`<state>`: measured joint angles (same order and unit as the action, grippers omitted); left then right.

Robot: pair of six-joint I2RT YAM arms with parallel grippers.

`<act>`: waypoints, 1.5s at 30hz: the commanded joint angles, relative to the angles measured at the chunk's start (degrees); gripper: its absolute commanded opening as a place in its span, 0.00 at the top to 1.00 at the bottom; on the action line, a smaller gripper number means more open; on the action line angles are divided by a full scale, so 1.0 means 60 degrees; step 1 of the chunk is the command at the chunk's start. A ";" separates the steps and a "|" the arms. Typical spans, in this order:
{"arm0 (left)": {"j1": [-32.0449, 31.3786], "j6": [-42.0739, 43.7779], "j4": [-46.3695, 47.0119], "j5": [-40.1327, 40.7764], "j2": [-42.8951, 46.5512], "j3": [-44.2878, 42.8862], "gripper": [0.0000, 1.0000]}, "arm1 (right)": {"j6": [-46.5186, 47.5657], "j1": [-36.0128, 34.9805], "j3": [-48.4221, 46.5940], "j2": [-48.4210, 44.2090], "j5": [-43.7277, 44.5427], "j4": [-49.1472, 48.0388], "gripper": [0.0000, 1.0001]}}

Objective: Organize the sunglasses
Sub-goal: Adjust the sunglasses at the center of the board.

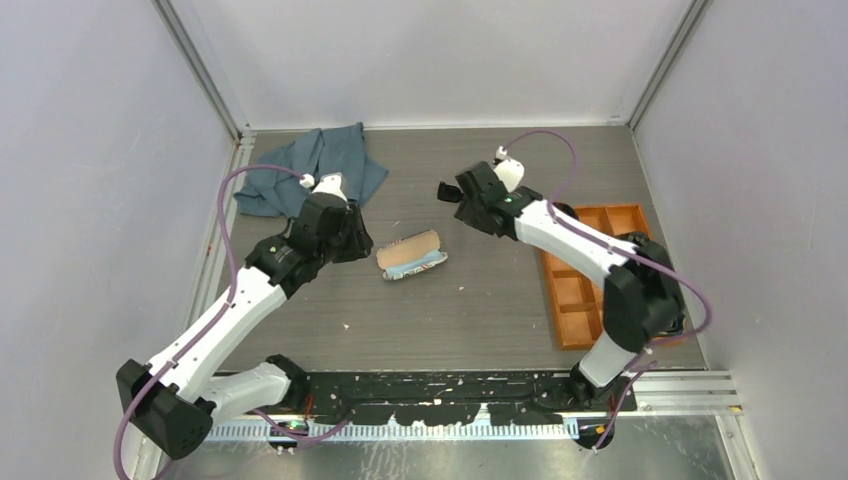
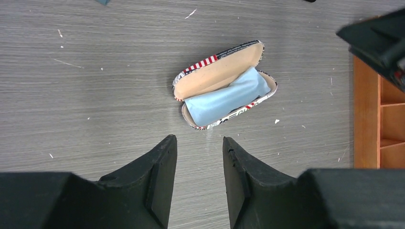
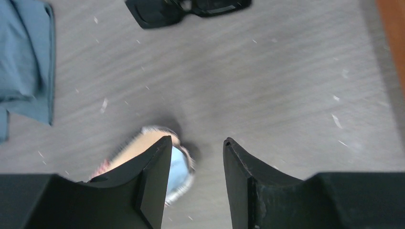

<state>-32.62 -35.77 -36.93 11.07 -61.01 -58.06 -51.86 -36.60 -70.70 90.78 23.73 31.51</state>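
The sunglasses (image 3: pixel 157 12), glossy black with dark lenses, lie on the grey table at the top edge of the right wrist view, partly cut off. The patterned case (image 2: pixel 219 78) lies open at mid-table (image 1: pixel 412 256) with a light blue cloth (image 2: pixel 224 98) in its lower half. My left gripper (image 2: pixel 199 139) hovers open and empty just short of the case. My right gripper (image 3: pixel 197 139) also stands open and empty, high above the table. Its left finger (image 3: pixel 153 176) covers part of the blurred case (image 3: pixel 184 167). The sunglasses lie well beyond its fingertips.
A crumpled blue-grey cloth (image 1: pixel 315 170) lies at the back left. An orange compartment tray (image 1: pixel 590 275) sits at the right, and its edge shows in the left wrist view (image 2: pixel 379 119). White walls and metal rails close in the table.
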 commanded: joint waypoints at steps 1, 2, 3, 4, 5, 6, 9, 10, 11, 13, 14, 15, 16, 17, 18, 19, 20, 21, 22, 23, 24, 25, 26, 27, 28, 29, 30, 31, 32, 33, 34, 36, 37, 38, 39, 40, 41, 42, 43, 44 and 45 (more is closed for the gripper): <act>-0.0004 -0.0035 -0.0235 0.0142 0.0093 -0.0101 0.58 | -0.1605 0.0136 -0.1477 0.1183 0.0456 -0.0264 0.50; -0.0006 -0.0067 -0.0245 0.0093 0.0148 -0.0047 0.58 | -0.1839 0.0202 -0.1720 0.1482 0.0438 -0.0288 0.50; -0.0012 -0.0086 -0.0254 0.0049 0.0224 0.0017 0.58 | -0.2044 0.0236 -0.1975 0.1836 0.0477 -0.0311 0.50; -0.0001 -0.0088 -0.0259 0.0025 0.0280 0.0049 0.58 | -0.2277 0.0277 -0.2211 0.2065 0.0556 -0.0301 0.49; -0.0012 -0.0070 -0.0272 0.0016 0.0325 0.0053 0.57 | -0.2504 0.0315 -0.2408 0.2292 0.0653 -0.0307 0.49; -0.0009 -0.0042 -0.0327 0.0015 0.0365 0.0029 0.57 | -0.2682 0.0356 -0.2627 0.2507 0.0685 -0.0356 0.49; -0.0011 0.0045 -0.0645 -0.0038 0.0424 -0.0230 0.56 | -0.2942 0.0409 -0.3508 0.3122 0.1436 -0.0126 0.49; -0.0010 0.0057 -0.0816 -0.0096 0.0486 -0.0330 0.56 | -0.3109 0.0441 -0.3768 0.3314 0.1588 -0.0056 0.49; -0.0008 0.0051 -0.0882 -0.0149 0.0576 -0.0370 0.56 | -0.3220 0.0472 -0.4030 0.3515 0.1659 0.0003 0.49; -0.0004 0.0011 -0.0866 -0.0252 0.0799 -0.0336 0.56 | -0.3646 0.0597 -0.4531 0.3919 0.1730 0.0206 0.48; -0.0011 -0.0014 -0.0831 -0.0293 0.0919 -0.0298 0.56 | -0.3821 0.0631 -0.4790 0.4120 0.1773 0.0269 0.48; -0.0009 -0.0028 -0.0820 -0.0316 0.1026 -0.0251 0.56 | -0.3898 0.0654 -0.5062 0.4349 0.1847 0.0310 0.48; -0.0012 -0.0040 -0.0826 -0.0341 0.1109 -0.0228 0.56 | -0.3906 0.0677 -0.5389 0.4586 0.1949 0.0324 0.48; -0.0012 -0.0044 -0.0876 -0.0357 0.1172 -0.0213 0.56 | -0.3846 0.0711 -0.5721 0.4837 0.1989 0.0382 0.48; -0.0003 -0.0048 -0.0921 -0.0383 0.1224 -0.0196 0.55 | -0.3797 0.0748 -0.6180 0.5143 0.2014 0.0514 0.48; -0.0011 -0.0048 -0.0996 -0.0414 0.1269 -0.0183 0.55 | -0.3734 0.0795 -0.6653 0.5436 0.1979 0.0688 0.48; -0.0012 -0.0047 -0.1060 -0.0452 0.1313 -0.0152 0.55 | -0.3715 0.0865 -0.7275 0.5788 0.1927 0.0851 0.48; -0.0010 -0.0045 -0.1116 -0.0488 0.1372 -0.0119 0.55 | -0.3652 0.0914 -0.7586 0.6117 0.1800 0.0939 0.48; -0.0010 -0.0044 -0.1161 -0.0520 0.1430 -0.0078 0.55 | -0.3600 0.0997 -0.7960 0.6420 0.1676 0.0996 0.48; -0.0012 -0.0044 -0.1198 -0.0559 0.1512 -0.0013 0.55 | -0.3539 0.1056 -0.8348 0.6720 0.1552 0.1027 0.48; -0.0010 -0.0055 -0.1239 -0.0577 0.1607 0.0039 0.55 | -0.3447 0.1121 -0.8815 0.7001 0.1385 0.1025 0.48; -0.0005 -0.0066 -0.1274 -0.0584 0.1694 0.0105 0.55 | -0.3238 0.1191 -0.9134 0.7405 0.1142 0.0931 0.48; -0.0011 -0.0073 -0.1327 -0.0578 0.1800 0.0151 0.55 | -0.2935 0.1262 -0.9562 0.7748 0.0794 0.0790 0.48; -0.0010 -0.0074 -0.1394 -0.0568 0.1922 0.0210 0.55 | -0.2670 0.1278 -1.0133 0.8105 0.0498 0.0898 0.47; -0.0012 -0.0077 -0.1427 -0.0558 0.1991 0.0265 0.55 | -0.2526 0.1304 -1.0738 0.8498 0.0389 0.1161 0.47; -0.0012 -0.0069 -0.1466 -0.0532 0.2090 0.0311 0.55 | -0.2420 0.1338 -1.1265 0.8829 0.0252 0.1351 0.46; -0.0010 -0.0060 -0.1485 -0.0504 0.2185 0.0384 0.55 | -0.2375 0.1389 -1.1604 0.9097 -0.0057 0.1434 0.46; -0.0012 -0.0059 -0.1530 -0.0480 0.2292 0.0409 0.55 | -0.2419 0.1422 -1.1824 0.9281 -0.0248 0.1473 0.46; -0.0010 -0.0059 -0.1605 -0.0448 0.2353 0.0429 0.55 | -0.2436 0.1472 -1.1863 0.9388 -0.0439 0.1385 0.46; -0.0005 -0.0048 -0.1660 -0.0429 0.2404 0.0422 0.55 | -0.2446 0.1493 -1.1849 0.9462 -0.0576 0.1240 0.46; -0.0011 -0.0038 -0.1714 -0.0416 0.2451 0.0420 0.55 | -0.2431 0.1510 -1.1842 0.9519 -0.0729 0.1184 0.45; -0.0012 0.0005 -0.1789 -0.0386 0.2550 0.0429 0.55 | -0.2386 0.1549 -1.1914 0.9664 -0.1071 0.1153 0.44; -0.0012 0.0013 -0.1791 -0.0368 0.2616 0.0459 0.55 | -0.2397 0.1559 -1.1954 0.9716 -0.1228 0.1199 0.44; -0.0007 0.0007 -0.1775 -0.0366 0.2664 0.0481 0.55 | -0.2402 0.1566 -1.1954 0.9726 -0.1347 0.1272 0.44; -0.0002 0.0006 -0.1760 -0.0373 0.2705 0.0506 0.55 | -0.2395 0.1567 -1.1883 0.9715 -0.1497 0.1294 0.44; -0.0011 -0.0001 -0.1736 -0.0399 0.2736 0.0507 0.55 | -0.2376 0.1565 -1.1755 0.9642 -0.1609 0.1282 0.44; -0.0001 -0.0008 -0.1706 -0.0439 0.2745 0.0507 0.55 | -0.2353 0.1560 -1.1537 0.9492 -0.1742 0.1238 0.44; -0.0004 -0.0023 -0.1680 -0.0470 0.2744 0.0515 0.55 | -0.2338 0.1561 -1.1257 0.9394 -0.1883 0.1134 0.44; -0.0006 -0.0029 -0.1662 -0.0492 0.2742 0.0508 0.55 | -0.2299 0.1555 -1.0959 0.9183 -0.2029 0.1031 0.44; -0.0011 -0.0041 -0.1643 -0.0528 0.2735 0.0518 0.55 | -0.2259 0.1558 -1.0632 0.9012 -0.2152 0.0994 0.44; -0.0003 -0.0046 -0.1634 -0.0553 0.2717 0.0532 0.55 | -0.2214 0.1557 -1.0333 0.8835 -0.2237 0.0971 0.44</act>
<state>-32.62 -35.90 -47.20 8.34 -45.15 -55.09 -66.52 -26.94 -137.47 149.47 14.41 38.17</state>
